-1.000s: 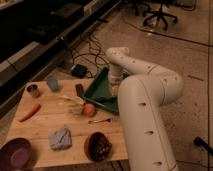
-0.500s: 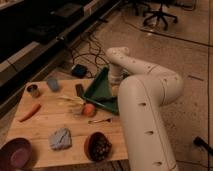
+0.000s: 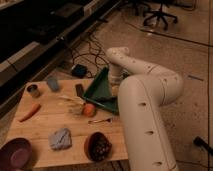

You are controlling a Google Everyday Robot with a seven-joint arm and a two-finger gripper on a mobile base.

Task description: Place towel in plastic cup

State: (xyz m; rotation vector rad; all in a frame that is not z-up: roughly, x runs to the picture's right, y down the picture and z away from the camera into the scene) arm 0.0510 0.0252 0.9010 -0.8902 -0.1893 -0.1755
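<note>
Camera view: white arm (image 3: 150,100) fills the right side — its gripper (image 3: 114,84) hangs over the green tray (image 3: 100,95) at the table's (image 3: 45,120) 2 o'clock; whether it is open, I cannot tell. Towel (image 3: 60,138) lies at 6 o'clock, cup (image 3: 52,83) stands at 11 — well apart.

my one camera sits high, looking down and forward over the pale wooden worktop (image 3: 45,127) at middling range. my white arm (image 3: 150,105) crowds the right, and my hand (image 3: 114,86) reaches the dark green tray (image 3: 97,93).
</note>
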